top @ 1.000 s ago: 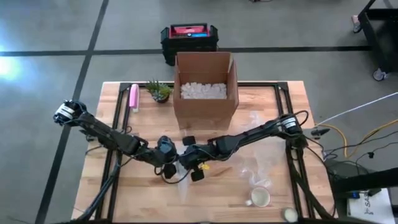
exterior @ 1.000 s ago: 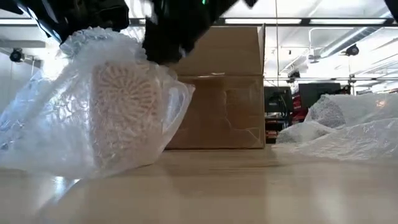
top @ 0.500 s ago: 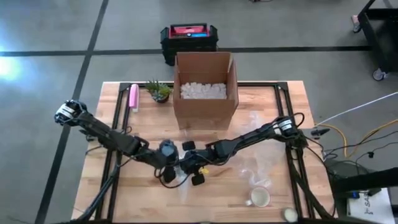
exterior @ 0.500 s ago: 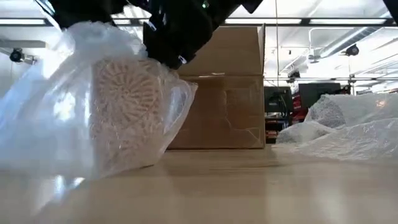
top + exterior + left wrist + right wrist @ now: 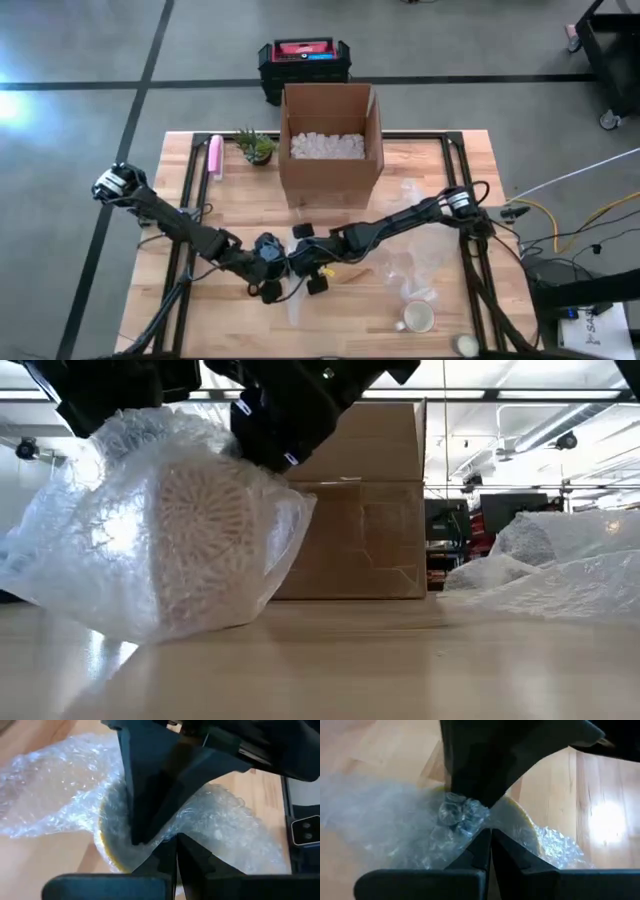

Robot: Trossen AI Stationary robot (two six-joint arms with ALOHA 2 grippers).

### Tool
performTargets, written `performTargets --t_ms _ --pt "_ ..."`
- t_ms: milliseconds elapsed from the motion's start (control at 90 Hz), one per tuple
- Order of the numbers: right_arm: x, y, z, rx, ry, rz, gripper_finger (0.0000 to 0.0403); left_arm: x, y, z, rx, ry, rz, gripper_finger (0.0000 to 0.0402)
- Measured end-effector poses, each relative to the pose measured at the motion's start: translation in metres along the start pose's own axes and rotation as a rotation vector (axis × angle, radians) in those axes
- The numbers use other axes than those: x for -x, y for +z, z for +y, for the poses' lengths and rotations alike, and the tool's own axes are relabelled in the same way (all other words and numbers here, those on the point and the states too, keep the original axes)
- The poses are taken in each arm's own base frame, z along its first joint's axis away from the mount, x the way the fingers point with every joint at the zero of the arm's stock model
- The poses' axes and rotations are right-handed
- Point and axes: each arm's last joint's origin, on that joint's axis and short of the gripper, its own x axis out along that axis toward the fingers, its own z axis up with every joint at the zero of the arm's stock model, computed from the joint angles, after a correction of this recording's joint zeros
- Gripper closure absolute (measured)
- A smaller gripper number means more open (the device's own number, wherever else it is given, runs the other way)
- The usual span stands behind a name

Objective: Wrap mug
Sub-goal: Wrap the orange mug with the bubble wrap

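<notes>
Bubble wrap (image 5: 120, 540) encloses the mug (image 5: 205, 545), a pale piece with a raised woven-looking pattern and a yellowish rim, which sits on the wooden counter (image 5: 450, 160) in front of the cardboard box (image 5: 330, 150), on the same side as the small plant (image 5: 256, 145). In the low view the bundle rests tilted on the counter with the box directly behind it. Both arms meet over the mug. The left claw (image 5: 175, 845) has its two fingers pressed together on a pinch of the wrap right beside the mug's rim. The right claw (image 5: 487, 840) likewise has its fingers closed tight on a twisted knot of the same wrap, just above the mug. Seen from above, the two claws sit touching or nearly touching, directly in front of the box. White packing peanuts (image 5: 327, 145) fill the bottom of the open box. A pink object (image 5: 214, 157) lies near the plant, beside the box. More loose wrap (image 5: 415, 265) lies further from the box, to the right of the claws, and a second mug (image 5: 418, 318) stands beyond it near the counter's front edge.
</notes>
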Motion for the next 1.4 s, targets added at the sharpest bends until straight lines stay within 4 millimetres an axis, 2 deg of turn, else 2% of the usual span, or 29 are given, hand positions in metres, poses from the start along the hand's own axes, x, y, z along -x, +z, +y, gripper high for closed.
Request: performTargets --t_ms 244,367,478,611,789,889,1044,1400 --pt "0.050 0.018 -0.006 0.005 0.004 -0.015 0.0401 0.000 0.000 0.001 -0.001 0.009 -0.001 0.0401" --pt "0.056 0.023 0.004 0.006 0.098 -0.051 0.0401 0.000 -0.001 0.001 -0.001 0.009 -0.001 0.0401" --pt "0.045 0.023 0.013 0.015 0.130 -0.076 0.0401 0.000 -0.001 0.001 -0.002 0.009 0.000 0.0401" --pt "0.012 0.003 0.008 -0.022 0.058 0.023 0.0401 -0.001 0.000 0.001 0.002 0.006 -0.006 0.0401" --pt "-0.002 -0.004 0.004 -0.069 0.033 0.053 0.0401 0.003 0.002 0.001 0.009 -0.012 -0.016 0.0402" --pt "-0.002 -0.005 0.004 -0.069 0.026 0.050 0.0401 0.011 0.007 -0.001 0.018 -0.033 -0.031 0.0401" --pt "-0.004 -0.003 0.003 -0.066 0.010 0.028 0.0401 0.023 0.024 -0.015 -0.020 -0.119 -0.119 0.0401" --pt "0.002 -0.001 0.003 -0.061 0.003 0.025 0.0401 -0.011 0.001 -0.002 -0.018 0.061 0.045 0.0401"
